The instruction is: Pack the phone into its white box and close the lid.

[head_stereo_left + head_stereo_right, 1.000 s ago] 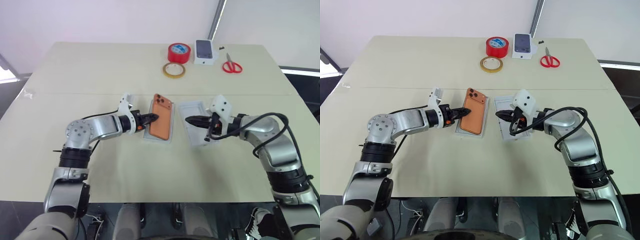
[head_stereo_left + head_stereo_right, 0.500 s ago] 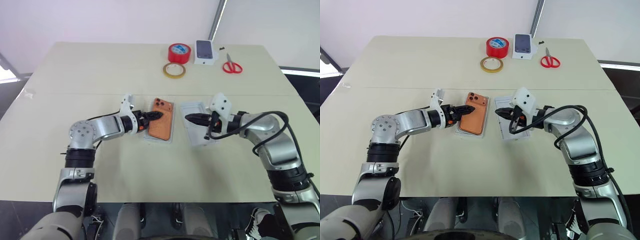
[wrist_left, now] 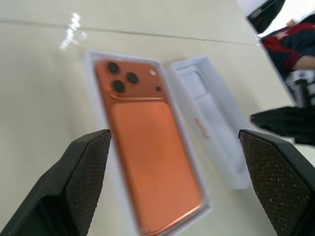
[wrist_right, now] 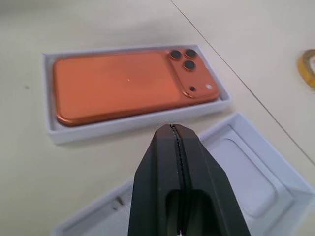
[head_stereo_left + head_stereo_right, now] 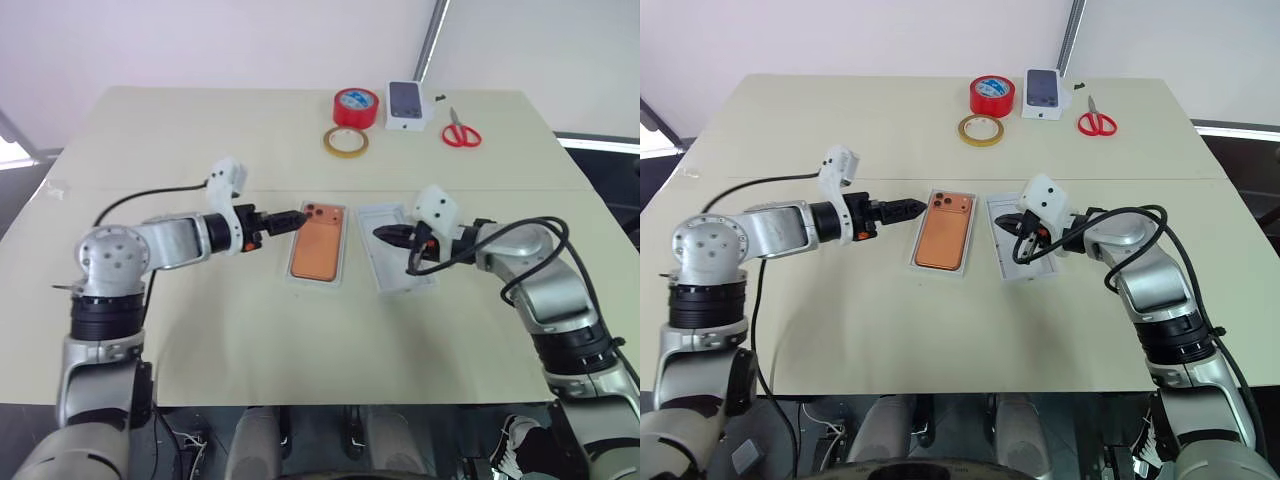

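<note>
Lying face down in the white box (image 5: 289, 281) at table centre: the phone (image 5: 317, 248), orange, lenses at far end. Beside it, apart: the lid (image 5: 396, 262), inner face up. Left gripper (image 5: 298, 215) spread wide, empty, just beside box. Right gripper (image 5: 384, 235) pinched closed, empty, above lid.

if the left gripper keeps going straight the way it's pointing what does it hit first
Most likely the phone, lying back-up in the white box. The open left gripper aims down at its camera corner, though depth is hard to judge.
</note>
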`<state>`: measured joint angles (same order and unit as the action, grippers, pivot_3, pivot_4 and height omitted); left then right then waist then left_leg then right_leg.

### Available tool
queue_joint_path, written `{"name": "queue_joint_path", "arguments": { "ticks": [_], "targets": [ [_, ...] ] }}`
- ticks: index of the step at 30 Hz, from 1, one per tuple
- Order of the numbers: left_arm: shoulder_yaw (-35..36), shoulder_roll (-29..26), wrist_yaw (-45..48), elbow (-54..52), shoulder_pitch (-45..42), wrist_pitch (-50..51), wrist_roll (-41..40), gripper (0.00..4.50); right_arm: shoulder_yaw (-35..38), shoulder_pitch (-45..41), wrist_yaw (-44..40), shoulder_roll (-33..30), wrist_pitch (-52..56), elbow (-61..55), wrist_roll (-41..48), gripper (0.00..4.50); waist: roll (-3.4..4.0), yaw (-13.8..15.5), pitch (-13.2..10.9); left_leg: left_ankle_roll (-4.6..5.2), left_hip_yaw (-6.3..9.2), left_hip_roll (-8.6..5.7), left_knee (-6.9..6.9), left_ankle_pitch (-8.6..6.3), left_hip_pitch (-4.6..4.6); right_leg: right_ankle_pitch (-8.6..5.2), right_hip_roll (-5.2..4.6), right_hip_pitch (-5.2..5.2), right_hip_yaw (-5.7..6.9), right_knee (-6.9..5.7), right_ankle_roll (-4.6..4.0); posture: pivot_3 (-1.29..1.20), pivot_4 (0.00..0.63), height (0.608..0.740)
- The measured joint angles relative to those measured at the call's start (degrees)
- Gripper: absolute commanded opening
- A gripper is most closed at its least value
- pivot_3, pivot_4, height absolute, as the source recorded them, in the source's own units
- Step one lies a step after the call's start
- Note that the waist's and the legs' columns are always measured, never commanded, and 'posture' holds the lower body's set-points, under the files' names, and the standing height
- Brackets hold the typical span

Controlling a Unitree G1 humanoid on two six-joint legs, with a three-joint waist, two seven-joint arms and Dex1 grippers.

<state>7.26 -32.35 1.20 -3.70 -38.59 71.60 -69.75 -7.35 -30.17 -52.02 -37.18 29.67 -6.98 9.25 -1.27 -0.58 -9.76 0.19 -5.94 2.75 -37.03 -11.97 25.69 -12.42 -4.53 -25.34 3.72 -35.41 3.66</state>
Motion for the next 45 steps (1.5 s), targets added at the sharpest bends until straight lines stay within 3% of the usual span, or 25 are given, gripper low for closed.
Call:
{"name": "queue_joint_path", "arguments": {
  "ticks": [2,7,8,18,29,35,45],
  "targets": [
    [-1.67,-2.56,2.82,-0.88,0.79,-2.78,5.42,2.98,-1.86,-1.57,0.33,0.01,1.57,0.11,-1.19,0.00,0.00,-0.02,0.00,0.00,-0.01,0.00,0.01,0.00,-0.01,0.00,-0.01,0.00,0.00,0.00,-0.01,0.00,0.150,0.740],
    [-10.25,-7.75,12.32,-0.76,1.64,-11.70,21.38,0.22,-8.07,-6.60,2.51,0.16,5.70,0.69,-6.33,0.00,0.02,0.03,-0.01,-0.02,-0.04,0.02,0.04,-0.01,0.00,-0.01,-0.08,-0.04,0.00,0.02,-0.03,0.00,0.150,0.740],
    [-11.66,-8.00,13.94,-0.40,1.74,-12.92,23.53,0.06,-9.06,-7.24,2.76,0.19,5.77,0.82,-7.32,0.00,0.02,0.12,-0.01,-0.01,-0.03,0.04,0.04,-0.02,0.02,-0.01,-0.11,-0.05,0.00,0.03,-0.03,0.00,0.150,0.740],
    [-27.93,-3.70,29.18,10.35,-4.23,-24.85,45.96,0.06,-21.48,-12.32,3.30,4.07,-0.45,8.73,-19.38,0.00,0.02,0.00,-0.01,0.12,-0.14,0.00,-0.03,-0.08,0.10,0.00,-0.12,-0.07,0.00,0.04,-0.01,0.00,0.150,0.740],
    [-30.95,1.89,35.38,10.50,-5.30,-24.04,55.18,0.06,-23.33,-13.51,2.26,6.91,-5.00,14.41,-24.80,0.00,0.02,0.09,-0.01,0.14,-0.17,0.01,-0.12,-0.07,0.00,0.01,-0.07,-0.01,-0.01,-0.15,0.17,0.00,0.150,0.740],
    [-31.18,7.00,35.99,4.56,-3.45,-18.40,55.41,0.06,-19.30,-7.41,-2.06,0.34,-1.90,5.79,-24.66,0.00,0.02,1.65,-0.01,0.33,-0.13,-0.03,-0.29,-0.19,0.08,-0.11,-0.18,0.09,-0.03,-0.13,0.31,0.00,0.150,0.740],
    [-34.05,18.56,35.84,5.46,-3.58,-16.59,58.69,0.06,-11.49,6.23,-5.91,-11.08,4.94,-9.19,-24.64,0.00,0.05,2.93,0.01,0.49,-0.02,-0.06,-0.45,-0.29,-0.03,-0.17,-0.22,0.28,-0.04,-0.05,0.22,0.00,0.150,0.740]
  ]
}}
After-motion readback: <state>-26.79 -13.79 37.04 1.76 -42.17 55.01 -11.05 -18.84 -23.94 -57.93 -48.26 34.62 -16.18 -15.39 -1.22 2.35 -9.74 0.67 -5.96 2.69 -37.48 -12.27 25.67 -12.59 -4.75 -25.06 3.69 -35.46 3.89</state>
